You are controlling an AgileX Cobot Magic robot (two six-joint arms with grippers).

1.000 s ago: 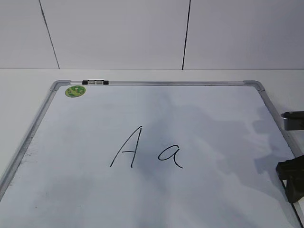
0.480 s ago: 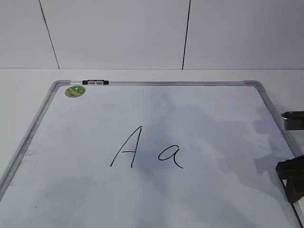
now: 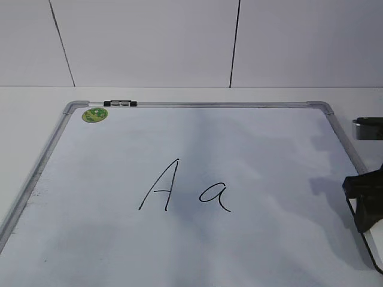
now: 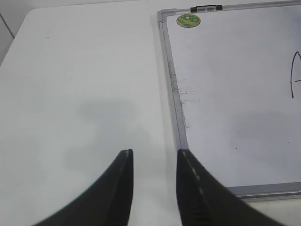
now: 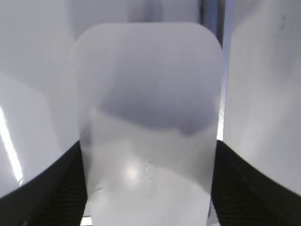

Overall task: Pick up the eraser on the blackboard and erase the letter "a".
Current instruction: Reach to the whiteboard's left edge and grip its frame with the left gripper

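While the letter "a" (image 3: pixel 215 195) stayed unerased mid-blackboard (image 3: pixel 197 105), the right gripper (image 3: pixel 365 206) had crept inward over the right frame. Its wide jaws flanked the eraser (image 5: pixel 148 122), apparently gripping it, so wiping looked imminent. Left gripper (image 4: pixel 154 157) hung partly open, empty.

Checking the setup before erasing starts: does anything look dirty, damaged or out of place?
Only minor grime: dark smudges and specks along the whiteboard's left frame edge. Both letters are intact; nothing else stands out.
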